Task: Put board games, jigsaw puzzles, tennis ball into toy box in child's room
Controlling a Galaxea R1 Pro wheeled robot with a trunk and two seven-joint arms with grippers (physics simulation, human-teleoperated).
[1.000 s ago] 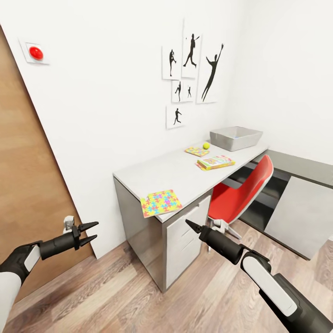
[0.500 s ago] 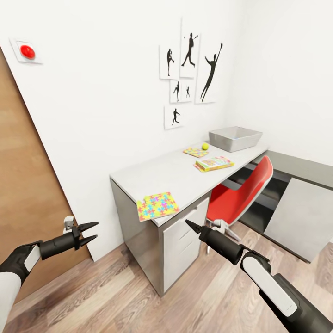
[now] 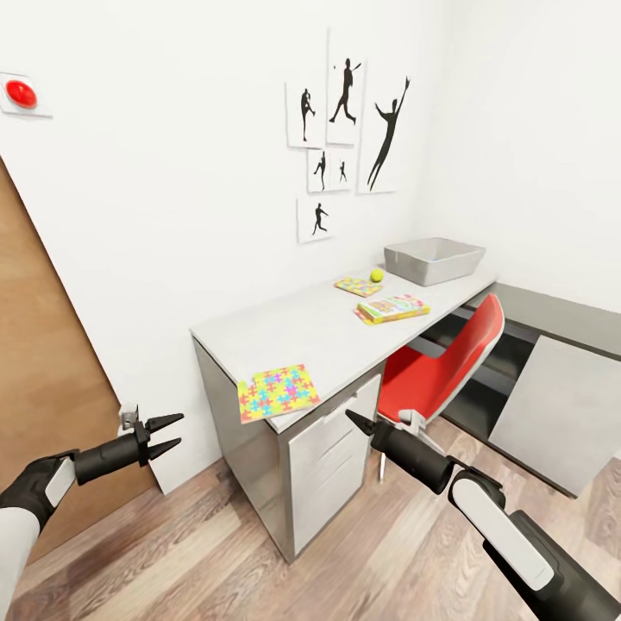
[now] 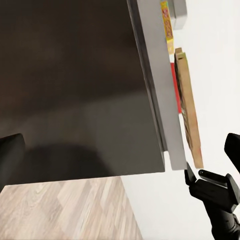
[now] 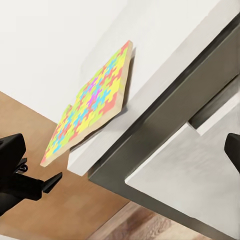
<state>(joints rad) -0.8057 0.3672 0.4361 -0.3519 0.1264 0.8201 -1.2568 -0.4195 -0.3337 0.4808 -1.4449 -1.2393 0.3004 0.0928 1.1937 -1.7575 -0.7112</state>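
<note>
Ahead of your right gripper point(image 3: 355, 419), the table point(image 3: 285, 323) has slid left and lower in the head view over the last second, wall pictures and red wall button point(image 3: 21, 92) with it. That's the camera and base moving, not the objects: both arms sit at the same spot in frame, so you're rolling or turning toward the desk.

Tool state: left gripper point(image 3: 169, 433) has its fingers apart, empty. Right gripper's tips are wide apart, nothing held.

Where things are relative to the right gripper:
- Larger jigsaw puzzle point(image 3: 278, 392) is closest, just above and to its left, on the table's near corner and overhanging the edge; the right wrist view confirms the overhang point(image 5: 92, 105).
- Board game point(image 3: 393, 307) lies farther along the tabletop.
- Smaller jigsaw puzzle point(image 3: 358, 285) and tennis ball point(image 3: 377, 275) lie beyond that, side by side.
- Toy box point(image 3: 434, 260) is at the far end, well apart from both grippers.
- Red chair point(image 3: 442, 371) is tucked under the desk, off to the right of the gripper.

My read: nothing grasped yet and this is approach phase. The near puzzle looks like the first pick, and that overhang should give a finger somewhere to get under.
</note>
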